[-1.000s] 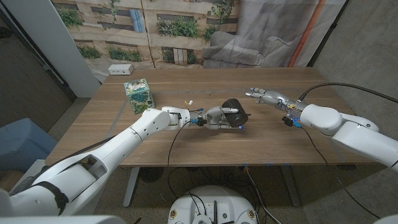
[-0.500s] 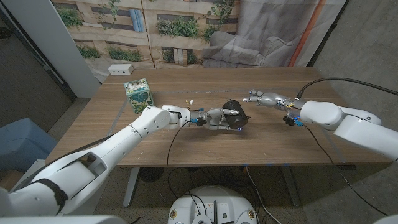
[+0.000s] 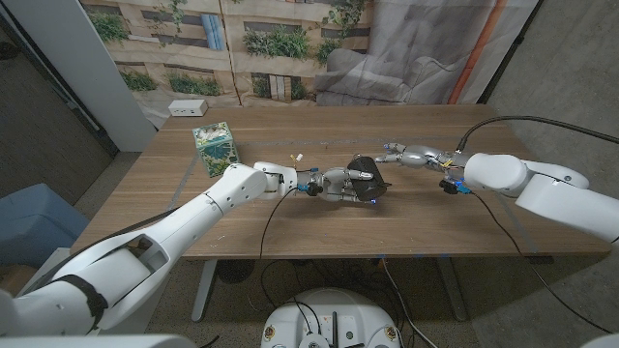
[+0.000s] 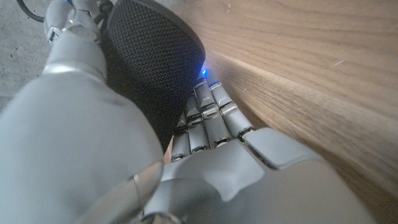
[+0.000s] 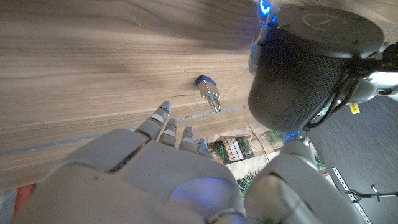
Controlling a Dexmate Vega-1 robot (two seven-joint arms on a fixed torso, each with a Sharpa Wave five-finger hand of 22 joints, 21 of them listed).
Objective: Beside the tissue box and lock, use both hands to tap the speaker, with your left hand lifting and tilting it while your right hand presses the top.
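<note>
The dark mesh-covered cylindrical speaker (image 3: 366,177) was held up above mid-table, tilted and gripped by the left hand (image 3: 338,182), with the empty, spread-fingered right hand (image 3: 409,154) just beyond it on the robot's right (apart, not touching).

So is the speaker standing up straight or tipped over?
Tipped. The speaker leans in the left hand, its round top facing the right hand, which hasn't touched it.
</note>
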